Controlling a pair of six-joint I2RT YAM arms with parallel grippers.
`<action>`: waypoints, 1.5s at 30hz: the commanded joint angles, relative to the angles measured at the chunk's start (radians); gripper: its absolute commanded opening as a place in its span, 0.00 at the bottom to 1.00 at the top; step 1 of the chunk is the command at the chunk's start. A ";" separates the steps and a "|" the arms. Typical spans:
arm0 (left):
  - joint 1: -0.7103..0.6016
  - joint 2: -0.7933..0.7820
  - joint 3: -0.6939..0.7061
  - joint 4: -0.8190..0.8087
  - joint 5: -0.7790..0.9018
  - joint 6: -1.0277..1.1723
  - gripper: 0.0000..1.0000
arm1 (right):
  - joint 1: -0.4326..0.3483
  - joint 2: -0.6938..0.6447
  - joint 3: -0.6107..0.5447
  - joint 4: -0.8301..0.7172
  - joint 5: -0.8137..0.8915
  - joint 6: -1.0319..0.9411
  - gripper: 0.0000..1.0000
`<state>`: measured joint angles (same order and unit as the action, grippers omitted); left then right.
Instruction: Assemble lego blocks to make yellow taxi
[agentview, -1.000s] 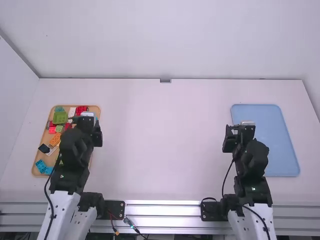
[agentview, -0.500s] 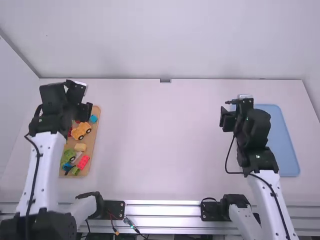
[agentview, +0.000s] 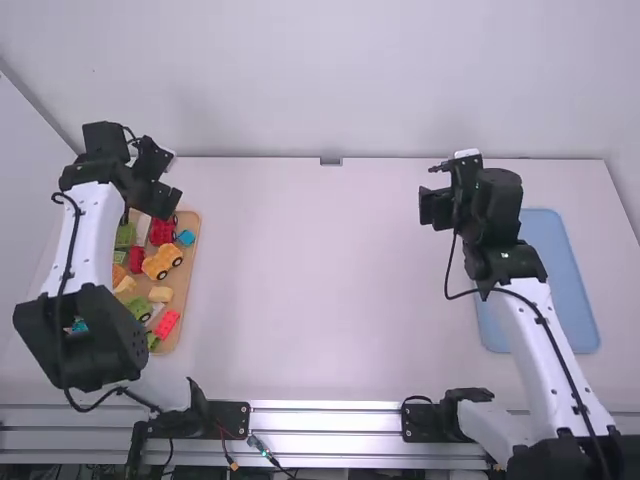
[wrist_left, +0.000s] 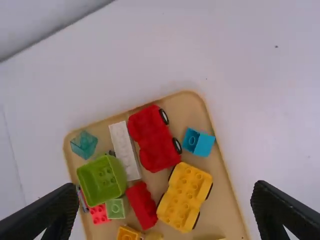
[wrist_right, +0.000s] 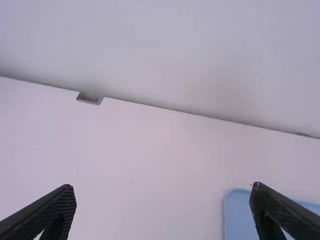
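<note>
Holding left gripper (agentview: 160, 190) and right gripper (agentview: 437, 208) spread wide, both empty. Can see yellow car (wrist_left: 185, 196) in wooden tray (wrist_left: 187, 107) (clear of left arm (agentview: 92, 225) in high view), beside red car (wrist_left: 155, 140), well apart from blue tray (agentview: 560, 290).

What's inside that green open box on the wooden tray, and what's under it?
Inside the green box, a studded floor can be seen, with no loose block on it. What lies directly underneath is covered by the box itself.
</note>
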<state>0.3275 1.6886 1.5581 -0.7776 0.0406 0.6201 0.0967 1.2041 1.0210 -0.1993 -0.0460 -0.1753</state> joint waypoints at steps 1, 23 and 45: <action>0.017 0.039 0.065 -0.010 -0.008 -0.141 0.94 | 0.015 0.035 0.061 -0.005 -0.003 -0.072 0.95; 0.108 0.241 0.143 -0.165 0.098 0.254 0.99 | 0.035 0.092 0.111 -0.042 -0.006 -0.162 0.99; 0.174 0.394 0.055 -0.236 0.021 0.428 0.91 | 0.035 0.092 0.111 -0.048 -0.008 0.019 0.99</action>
<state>0.4858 2.0853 1.6516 -1.0019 0.0666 0.9958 0.1291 1.2903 1.0966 -0.2470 -0.0498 -0.1665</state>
